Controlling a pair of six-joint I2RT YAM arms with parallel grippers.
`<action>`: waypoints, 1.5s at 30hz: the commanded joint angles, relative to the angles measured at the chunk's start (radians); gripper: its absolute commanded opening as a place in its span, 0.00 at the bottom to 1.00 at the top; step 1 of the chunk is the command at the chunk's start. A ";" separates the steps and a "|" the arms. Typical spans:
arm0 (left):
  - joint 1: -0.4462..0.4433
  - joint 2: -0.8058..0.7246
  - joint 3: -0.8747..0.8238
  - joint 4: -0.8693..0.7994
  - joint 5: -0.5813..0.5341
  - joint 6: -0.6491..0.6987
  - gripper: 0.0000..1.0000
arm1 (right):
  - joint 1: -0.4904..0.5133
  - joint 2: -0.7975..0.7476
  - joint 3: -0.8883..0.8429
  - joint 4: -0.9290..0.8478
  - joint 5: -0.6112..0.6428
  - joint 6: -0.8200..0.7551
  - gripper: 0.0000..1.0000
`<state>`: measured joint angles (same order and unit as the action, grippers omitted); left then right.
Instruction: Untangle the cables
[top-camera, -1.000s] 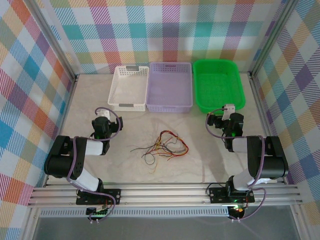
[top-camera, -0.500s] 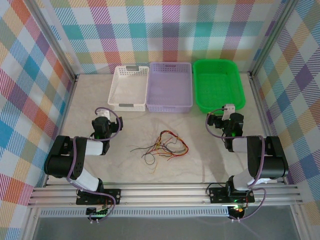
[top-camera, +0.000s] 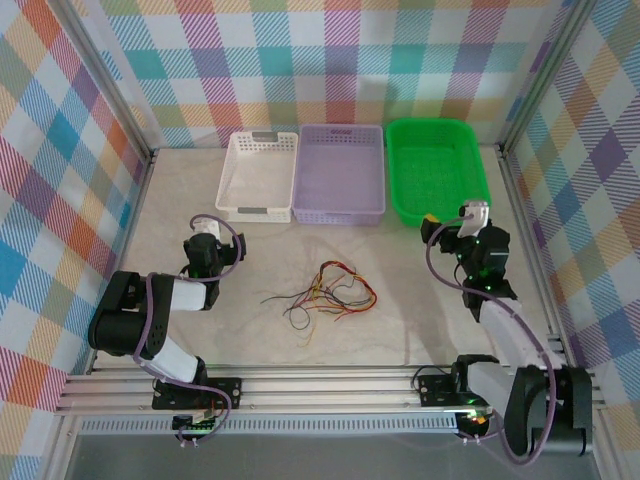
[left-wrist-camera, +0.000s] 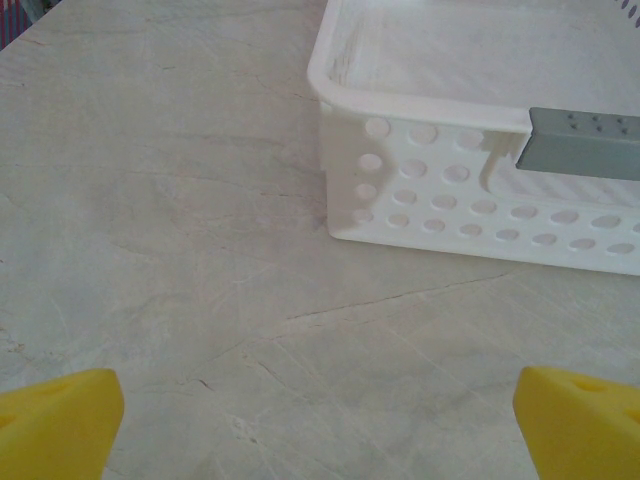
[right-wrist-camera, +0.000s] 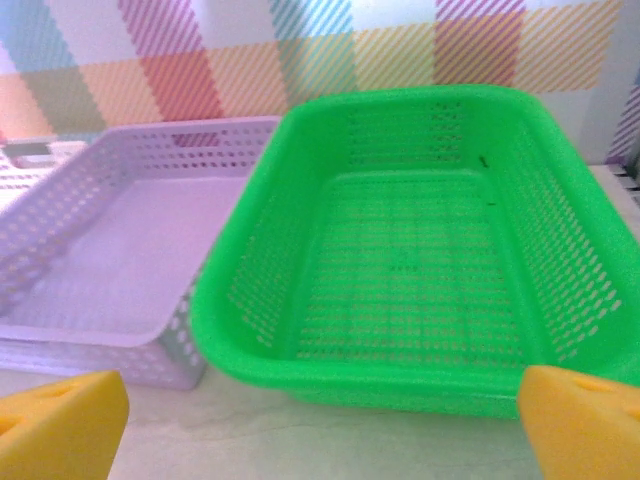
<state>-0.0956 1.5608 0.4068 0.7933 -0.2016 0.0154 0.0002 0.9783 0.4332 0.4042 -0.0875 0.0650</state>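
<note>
The cables (top-camera: 325, 290) lie tangled at the middle of the pale, marbled table (top-camera: 420, 330), ringed by plaid walls (top-camera: 60, 150). Left tool (left-wrist-camera: 320, 425) and right tool (right-wrist-camera: 320, 425) are both spread wide, gripping nothing.

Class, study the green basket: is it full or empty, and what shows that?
Empty. The green basket shows a bare mesh floor in the right wrist view; the cables lie on the table, outside it.

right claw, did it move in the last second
Yes. In the top view the right claw has shifted right and slightly away from the arm bases, closer to the near right corner of the green basket.
</note>
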 joint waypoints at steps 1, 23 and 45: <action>0.010 0.001 0.000 0.035 0.002 -0.009 1.00 | 0.003 -0.080 0.033 -0.126 -0.094 0.090 1.00; 0.009 0.001 0.000 0.035 0.001 -0.008 1.00 | 0.005 -0.088 0.226 -0.515 -0.539 0.426 1.00; 0.008 0.001 0.000 0.035 0.001 -0.008 1.00 | 0.479 0.085 0.101 -0.652 -0.039 0.413 0.98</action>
<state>-0.0956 1.5608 0.4068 0.7933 -0.2016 0.0154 0.4503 1.0443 0.5571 -0.2291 -0.2031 0.4503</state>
